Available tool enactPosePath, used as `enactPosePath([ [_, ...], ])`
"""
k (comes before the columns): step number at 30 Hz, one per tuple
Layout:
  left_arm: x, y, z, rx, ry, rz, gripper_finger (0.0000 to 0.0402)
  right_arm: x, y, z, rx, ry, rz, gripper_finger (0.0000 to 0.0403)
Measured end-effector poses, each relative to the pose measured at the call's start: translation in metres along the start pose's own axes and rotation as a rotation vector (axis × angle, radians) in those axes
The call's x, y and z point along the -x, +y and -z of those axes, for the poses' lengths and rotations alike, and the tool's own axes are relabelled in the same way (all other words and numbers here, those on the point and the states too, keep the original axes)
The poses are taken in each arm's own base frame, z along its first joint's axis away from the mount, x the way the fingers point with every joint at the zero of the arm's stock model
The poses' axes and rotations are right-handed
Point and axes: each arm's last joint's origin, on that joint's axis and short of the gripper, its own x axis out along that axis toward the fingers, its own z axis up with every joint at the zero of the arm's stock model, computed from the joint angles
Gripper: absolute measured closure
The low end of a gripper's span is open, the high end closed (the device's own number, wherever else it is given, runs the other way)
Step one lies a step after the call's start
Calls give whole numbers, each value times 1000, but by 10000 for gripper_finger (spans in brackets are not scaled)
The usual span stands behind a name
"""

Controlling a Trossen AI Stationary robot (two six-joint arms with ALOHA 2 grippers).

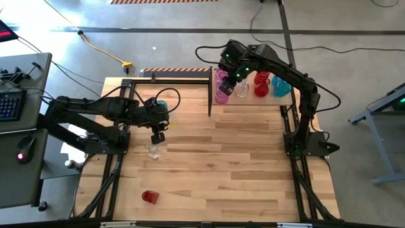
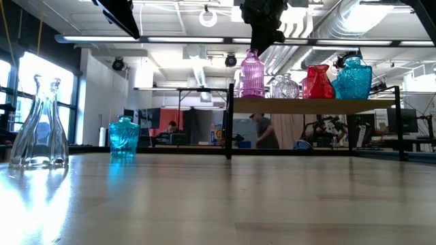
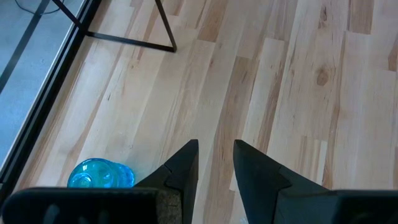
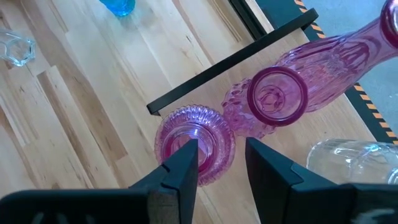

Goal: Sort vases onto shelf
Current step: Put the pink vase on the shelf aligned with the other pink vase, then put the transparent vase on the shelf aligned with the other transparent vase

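Vases stand in a row on the shelf [image 1: 253, 100]: pink [image 1: 223, 95] under the right gripper [image 1: 226, 88], then clear [image 1: 242, 88], red [image 1: 261, 85] and teal [image 1: 281, 85] beyond it; the right gripper's fingers are slightly apart over the pink vase's rim [image 4: 194, 140], one inside the mouth, and I cannot tell whether they grip it; more pink vases [image 4: 277, 96] sit just beside it; left gripper [image 1: 157, 137] hovers over the table [image 1: 240, 164], fingers [image 3: 180, 171] apart, holding nothing; a clear vase [image 1: 152, 150] stands just below it, a teal one [image 3: 99, 174] just behind, a red one [image 1: 149, 196] well apart.
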Motion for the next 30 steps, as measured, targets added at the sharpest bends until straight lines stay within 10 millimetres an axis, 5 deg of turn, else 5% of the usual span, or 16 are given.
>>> enactPosePath([
  [13,0,0,0,0,0,0,312,4,0,1,13,-14,1,289],
  [30,0,0,0,0,0,0,312,73,0,35,-17,-65,-8,289],
])
